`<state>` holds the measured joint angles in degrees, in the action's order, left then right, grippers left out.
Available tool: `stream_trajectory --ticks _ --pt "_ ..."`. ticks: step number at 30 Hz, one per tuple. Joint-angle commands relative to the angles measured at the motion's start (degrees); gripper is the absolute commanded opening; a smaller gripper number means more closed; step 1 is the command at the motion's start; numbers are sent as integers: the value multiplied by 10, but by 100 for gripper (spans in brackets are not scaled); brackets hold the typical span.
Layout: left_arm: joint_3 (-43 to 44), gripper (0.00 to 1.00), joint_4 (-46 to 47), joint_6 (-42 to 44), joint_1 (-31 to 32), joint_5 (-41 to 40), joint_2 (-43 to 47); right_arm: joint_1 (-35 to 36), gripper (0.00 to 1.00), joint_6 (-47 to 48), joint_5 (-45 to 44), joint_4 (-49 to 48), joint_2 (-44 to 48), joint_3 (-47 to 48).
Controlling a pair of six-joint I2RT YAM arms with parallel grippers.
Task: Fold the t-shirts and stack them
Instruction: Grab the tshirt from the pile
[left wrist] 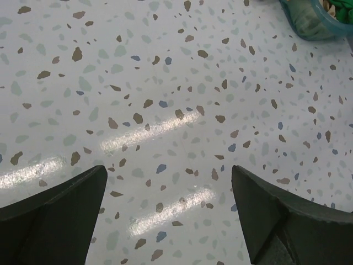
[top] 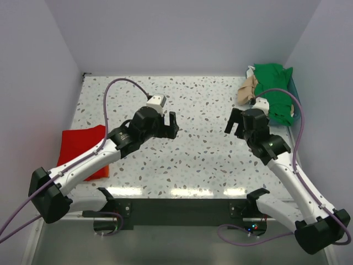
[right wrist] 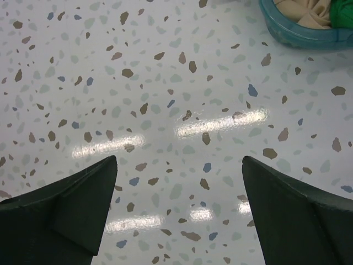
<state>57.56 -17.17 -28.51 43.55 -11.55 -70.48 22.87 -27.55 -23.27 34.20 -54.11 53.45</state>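
Red shirt (top: 83, 149) lies flat, well apart from the basket (top: 297, 94), at the opposite side of the table (top: 204, 160), with my left arm crossing over it. The green shirt (top: 276, 94) and beige shirt (top: 248, 88) are heaped in the basket and spill over its rim. From above, the left gripper (top: 172, 126) and right gripper (top: 234, 122) hang over bare table, fingers apart, holding nothing. My worry is that pulling the green one drags the beige out too, or tips the basket. Left wrist: fingers spread wide over speckled top, with the basket far off in the corner. Right wrist: the same spread, the basket nearer, beige folds showing. Its wall stands in the way of a clean pinch, so I may catch plastic
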Motion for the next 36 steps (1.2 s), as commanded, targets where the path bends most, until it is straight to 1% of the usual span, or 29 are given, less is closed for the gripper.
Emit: stream_trajectory --ticks 1,3,4,6,7,8,9,10,11,13,14,16,17,18,20,21,24,27,30,32,35,36 --pt "47 100 -24 28 -3 3 23 2 99 35 -3 -45 -27 25" --pt "56 100 -46 36 -3 7 30 2 99 49 2 -62 -52 38" --pt "61 100 -53 46 -3 8 36 2 99 54 -12 -82 -87 45" --pt "73 100 -74 54 -4 1 42 -2 99 72 -23 -96 -133 82" --pt "75 100 -79 64 -4 -3 49 -18 99 78 -26 -102 -157 100" --pt "78 100 -82 69 -4 -11 53 -31 99 82 -21 -104 -211 139" --pt "80 100 -92 73 -7 -15 56 -48 99 82 -7 -107 -235 158" --pt "82 100 -96 79 -9 -20 59 -92 99 80 10 -116 -258 176" --pt "83 100 -101 82 -14 -22 61 -117 98 66 45 -117 -311 217" --pt "83 100 -111 86 -23 -21 65 -172 98 58 46 -119 -361 260" --pt "81 100 -118 86 -29 -20 67 -186 98 55 45 -124 -405 297" --pt "75 100 -118 90 -35 -18 73 -221 98 50 37 -117 -454 342" --pt "68 100 -118 91 -44 -12 75 -227 98 43 37 -117 -473 379" --pt "64 100 -117 93 -49 -9 77 -257 97 37 38 -118 -511 394" --pt "56 100 -114 97 -61 1 85 -274 93 23 33 -122 -542 423" --pt "54 100 -111 99 -66 4 88 -289 93 20 24 -138 -563 425" --pt "46 100 -104 102 -79 18 91 -317 93 -2 13 -168 -586 418" --pt "39 100 -98 104 -82 25 86 -341 91 -29 22 -207 -600 390" --pt "31 100 -93 103 -86 32 83 -354 89 -45 35 -221 -623 385" --pt "28 100 -88 103 -88 38 81 -357 86 -45 40 -226 -633 390" --pt "26 100 -88 101 -89 40 77 -359 79 -44 45 -235 -646 394" --pt "26 100 -88 101 -90 40 77 -359 70 -43 46 -239 -650 396"
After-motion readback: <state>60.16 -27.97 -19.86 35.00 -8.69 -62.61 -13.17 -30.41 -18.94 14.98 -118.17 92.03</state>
